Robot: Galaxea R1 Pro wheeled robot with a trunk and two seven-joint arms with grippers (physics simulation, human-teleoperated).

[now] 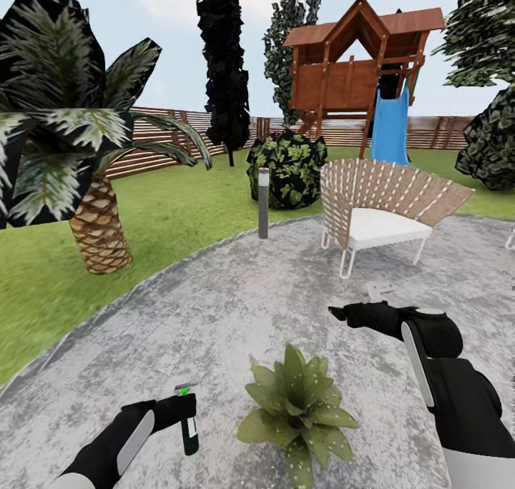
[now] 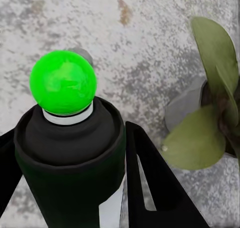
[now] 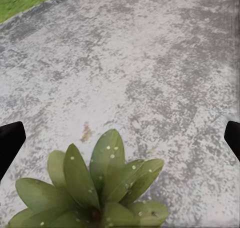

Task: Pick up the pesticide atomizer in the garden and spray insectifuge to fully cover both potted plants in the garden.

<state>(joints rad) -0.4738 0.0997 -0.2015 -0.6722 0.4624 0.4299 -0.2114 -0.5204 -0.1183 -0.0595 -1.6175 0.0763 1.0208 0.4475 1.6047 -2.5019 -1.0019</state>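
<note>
1. The left gripper (image 1: 187, 412) sits at the bottom left of the head view, and its two black fingers (image 2: 150, 178) squeeze the pesticide atomizer (image 1: 189, 426), one on each side
2. The bottle is dark green with a white label and stands upright; in the left wrist view a bright green ball sits on top of the pesticide atomizer (image 2: 70, 153)
3. Just to the right of the bottle in the head view, low in the middle, is a potted plant (image 1: 297, 410) with pointed green leaves on the grey gravelly patio (image 1: 236, 303)
4. In the left wrist view the potted plant (image 2: 210, 108) is at the right edge, with its small grey pot showing under the leaves
5. The right gripper (image 1: 342, 313) hangs above the patio at the right of the head view, holding nothing; in the right wrist view its black tips sit far apart at the two side edges, so it is wide open
6. In the right wrist view the potted plant (image 3: 95, 188) at the bottom has the insectifuge (image 3: 108, 148) on it as tiny white dots
7. Farther up the head view stand a grey bollard lamp (image 1: 263, 203), a woven chair (image 1: 379, 210) with a white seat, a palm (image 1: 79, 153) at the left, and a wooden playhouse (image 1: 357, 60) with a blue slide on the lawn (image 1: 179, 210)
</note>
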